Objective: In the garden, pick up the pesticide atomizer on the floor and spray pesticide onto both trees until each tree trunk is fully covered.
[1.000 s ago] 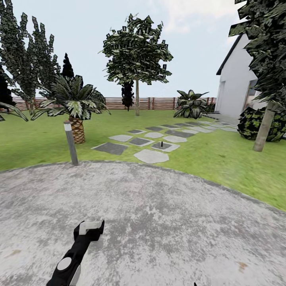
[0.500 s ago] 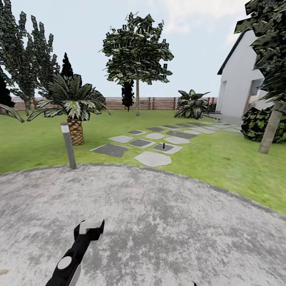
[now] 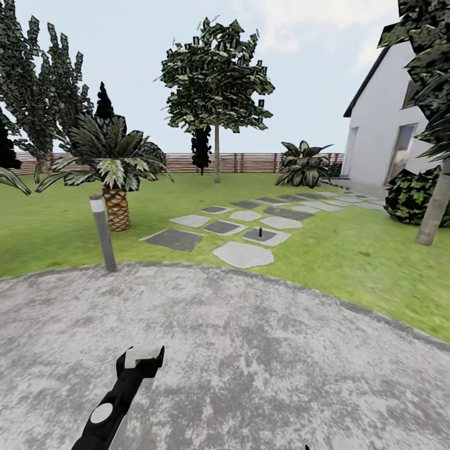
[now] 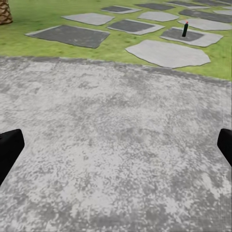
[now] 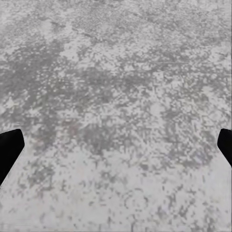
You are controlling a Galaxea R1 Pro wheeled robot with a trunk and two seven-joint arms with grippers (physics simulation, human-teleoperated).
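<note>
Nothing but the camera has shifted; the pesticide atomizer [image 3: 259, 232] [image 4: 184, 29] stands upright on a stepping stone [image 3: 267, 235] beyond the patio [image 3: 250, 350]; both grippers' fingers [image 4: 9, 147] [image 5: 9, 145] spread wide, empty.

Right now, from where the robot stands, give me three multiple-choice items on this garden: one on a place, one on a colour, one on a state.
1. Where does the pesticide atomizer stand?
A. on a dark stepping stone
B. on the grey patio
C. against the fence

2. What colour is the house wall?
A. brown
B. white
C. green

3. How is the left gripper?
A. shut on the atomizer
B. shut, empty
C. open, empty

Key:
1 A: the head and left wrist views show it upright on a dark slab in the grass.
2 B: it is plain white.
3 C: its fingertips sit at opposite edges of the wrist view with bare paving between.
</note>
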